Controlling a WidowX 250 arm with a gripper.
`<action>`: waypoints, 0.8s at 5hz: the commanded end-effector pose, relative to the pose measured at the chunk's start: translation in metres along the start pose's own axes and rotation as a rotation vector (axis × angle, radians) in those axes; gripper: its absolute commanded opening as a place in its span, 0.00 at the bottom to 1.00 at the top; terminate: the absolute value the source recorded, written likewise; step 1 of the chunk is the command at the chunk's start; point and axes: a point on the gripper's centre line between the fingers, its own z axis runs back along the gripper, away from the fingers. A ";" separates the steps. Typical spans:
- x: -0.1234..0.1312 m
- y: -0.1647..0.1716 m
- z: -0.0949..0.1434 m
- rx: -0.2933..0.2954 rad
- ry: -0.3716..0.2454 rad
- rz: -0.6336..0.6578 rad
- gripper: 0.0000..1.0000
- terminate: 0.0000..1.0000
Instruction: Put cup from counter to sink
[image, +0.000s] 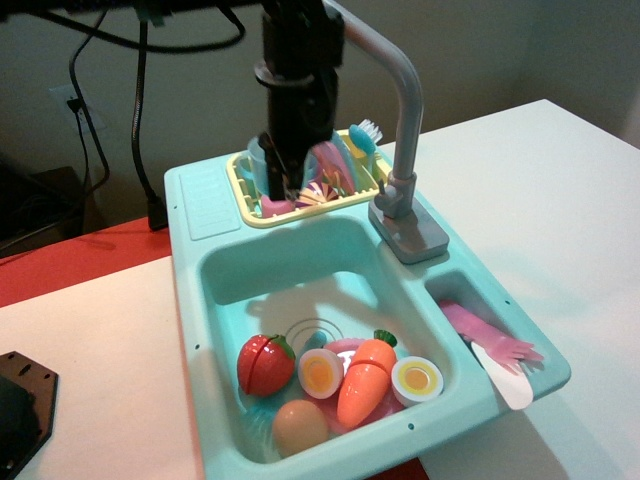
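My gripper (283, 183) hangs from the black arm above the back rim of the sink, in front of the yellow dish rack. It is shut on the light-blue translucent cup (256, 158), which shows just left of the fingers and is held in the air. The ribbed turquoise counter ledge (207, 200) lies to the left of the cup and is bare. The deep turquoise sink (300, 268) with its ringed drain (318, 331) lies below and in front of the gripper.
The yellow dish rack (330, 205) holds plates, cups and a brush behind the gripper. The grey faucet (404, 120) stands to the right. A toy strawberry (264, 363), halved eggs, a carrot (362, 381) and a whole egg fill the sink's front. Pink cutlery (490, 343) lies in the side compartment.
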 end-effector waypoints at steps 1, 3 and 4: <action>0.015 -0.024 0.004 0.001 -0.043 -0.030 0.00 0.00; 0.028 -0.042 -0.026 0.024 -0.015 -0.053 0.00 0.00; 0.032 -0.042 -0.044 0.034 -0.004 -0.045 0.00 0.00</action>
